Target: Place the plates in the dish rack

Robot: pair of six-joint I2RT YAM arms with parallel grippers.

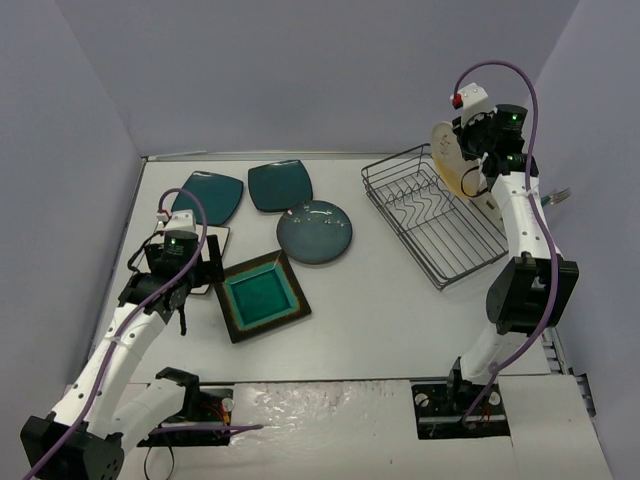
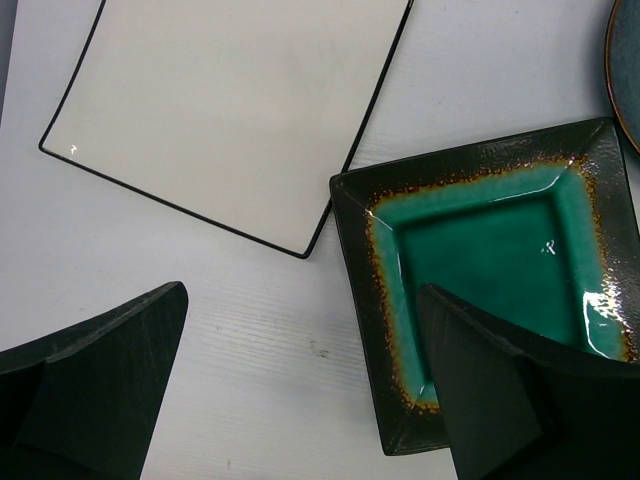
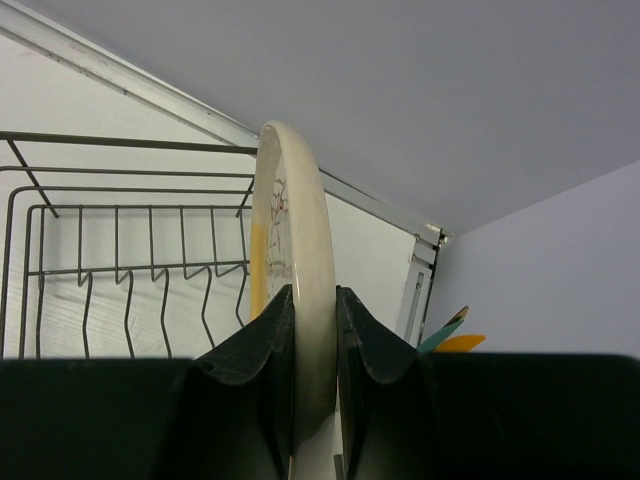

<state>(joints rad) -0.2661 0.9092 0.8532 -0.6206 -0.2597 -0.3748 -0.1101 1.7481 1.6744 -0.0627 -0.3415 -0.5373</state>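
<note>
Cream-and-yellow plate (image 3: 295, 260) clamped edge-on in right gripper (image 3: 312, 300), up over far end of dish rack (image 1: 402, 230), not slotted yet. Zero racked so far lol. Other five plates (image 1: 314, 232) flat, well left of rack; left gripper (image 2: 300, 300) fingers wide apart over them.

Left arm (image 1: 118, 348) reaches forward and low from its base, wrist bent down, my left gripper (image 2: 300, 300) facing downward with jaws spread wide and nothing between them. Right arm (image 1: 528, 232) stands tall, elbow folded near the base, forearm rising toward the far right, wrist held high. My right gripper (image 3: 312, 300) is clamped tight, fingers (image 3: 250, 350) pressed on either face of the cream-and-yellow plate (image 3: 295, 200), which stands on edge.
</note>
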